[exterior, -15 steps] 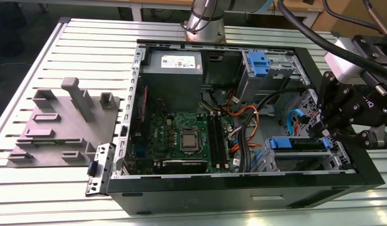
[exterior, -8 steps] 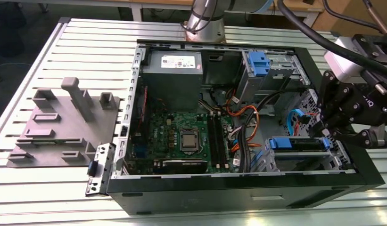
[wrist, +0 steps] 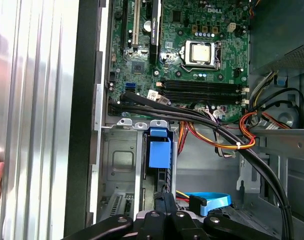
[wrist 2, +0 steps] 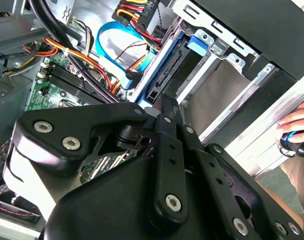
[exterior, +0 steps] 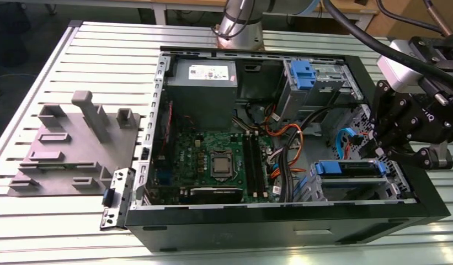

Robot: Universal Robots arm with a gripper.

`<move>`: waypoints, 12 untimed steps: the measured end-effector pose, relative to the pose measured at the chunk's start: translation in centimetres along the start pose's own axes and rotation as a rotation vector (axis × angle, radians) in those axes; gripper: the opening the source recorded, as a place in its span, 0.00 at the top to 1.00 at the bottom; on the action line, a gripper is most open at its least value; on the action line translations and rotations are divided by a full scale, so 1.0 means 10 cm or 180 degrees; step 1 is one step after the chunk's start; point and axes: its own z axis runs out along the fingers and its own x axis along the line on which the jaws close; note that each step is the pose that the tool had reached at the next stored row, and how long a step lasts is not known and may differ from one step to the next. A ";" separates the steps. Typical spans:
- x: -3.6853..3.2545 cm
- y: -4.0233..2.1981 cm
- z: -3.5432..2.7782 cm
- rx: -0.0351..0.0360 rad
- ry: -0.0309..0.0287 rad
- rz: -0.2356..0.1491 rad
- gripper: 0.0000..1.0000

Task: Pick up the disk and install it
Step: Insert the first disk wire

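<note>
The disk (exterior: 349, 168) lies in the drive bay at the front corner of the open computer case, on the exterior view's right, its blue rails showing. In the second wrist view the disk (wrist 2: 168, 75) is seen edge-on, with a dark connector end and a blue rail, inside the grey metal bay. In the first wrist view its blue plastic tab (wrist: 159, 150) sits in the bay slot. My gripper (exterior: 385, 152) hangs over the case's right wall just beside the bay. Its fingertips (wrist 2: 162, 102) are pressed together with nothing between them, close to the disk's end.
Black, orange and blue cables (wrist: 217, 127) run across the case beside the bay, over the motherboard (exterior: 219, 160). A blue clip in a grey cage (exterior: 303, 76) sits at the case's back. A grey fixture block (exterior: 72, 143) lies on the slatted table. A person's hand (wrist 2: 298, 125) rests outside the case.
</note>
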 end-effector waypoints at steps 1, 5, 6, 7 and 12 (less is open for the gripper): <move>0.000 0.000 0.000 0.0000 0.0000 0.0000 0.89; 0.000 0.000 -0.002 0.0000 0.0000 0.0000 0.89; 0.000 0.000 -0.002 0.0000 0.0000 0.0000 0.89; 0.000 0.000 -0.002 0.0000 0.0000 0.0000 0.89; -0.030 -0.001 -0.001 0.0000 0.0000 0.0000 0.89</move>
